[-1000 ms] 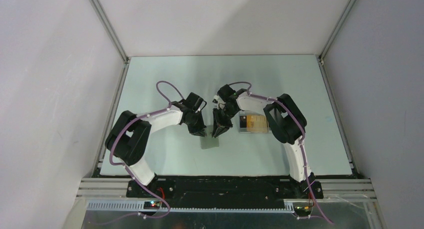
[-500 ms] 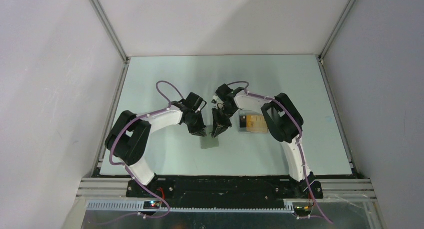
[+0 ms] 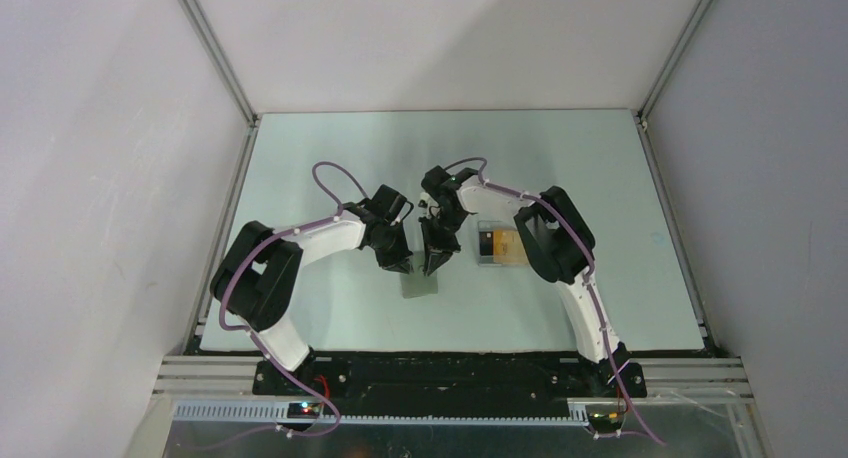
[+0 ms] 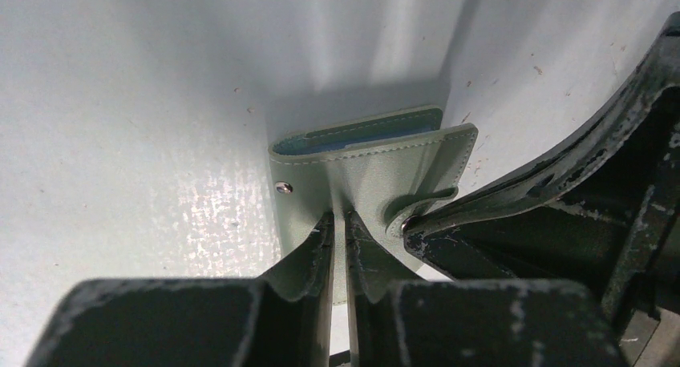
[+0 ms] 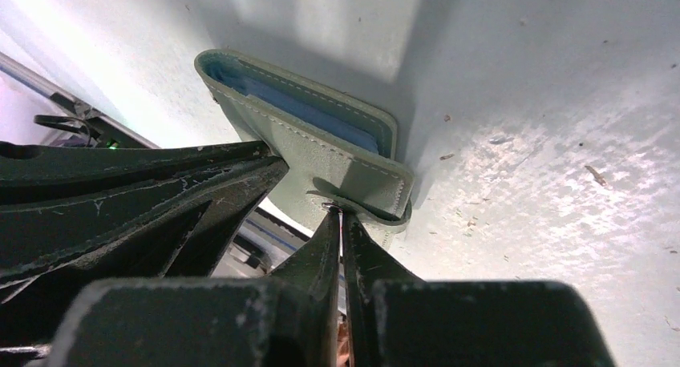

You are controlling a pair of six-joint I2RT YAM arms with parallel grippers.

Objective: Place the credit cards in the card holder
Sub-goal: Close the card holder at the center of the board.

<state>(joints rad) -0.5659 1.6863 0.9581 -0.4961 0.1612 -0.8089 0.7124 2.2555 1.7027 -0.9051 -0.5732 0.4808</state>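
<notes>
The grey-green card holder (image 3: 421, 284) lies between the two grippers, its bluish inside (image 5: 309, 110) showing along the slightly gaping edge. My left gripper (image 4: 338, 221) is shut on the holder's front flap (image 4: 377, 171) near the fold. My right gripper (image 5: 337, 213) is shut on the small snap tab (image 5: 357, 205) at the flap's edge. In the left wrist view the right fingers (image 4: 529, 195) reach in to the tab (image 4: 410, 211). The credit cards (image 3: 508, 244), orange-gold with one black, lie in a clear tray to the right of the right gripper.
The clear plastic tray (image 3: 486, 261) sits on the pale table just right of the holder, partly under the right arm's elbow (image 3: 548, 240). Grey walls and metal rails (image 3: 225, 218) border the table on three sides.
The right arm has shifted a little to the left, and its jaws have closed onto the snap tab. The left arm and the card holder have stayed put.
</notes>
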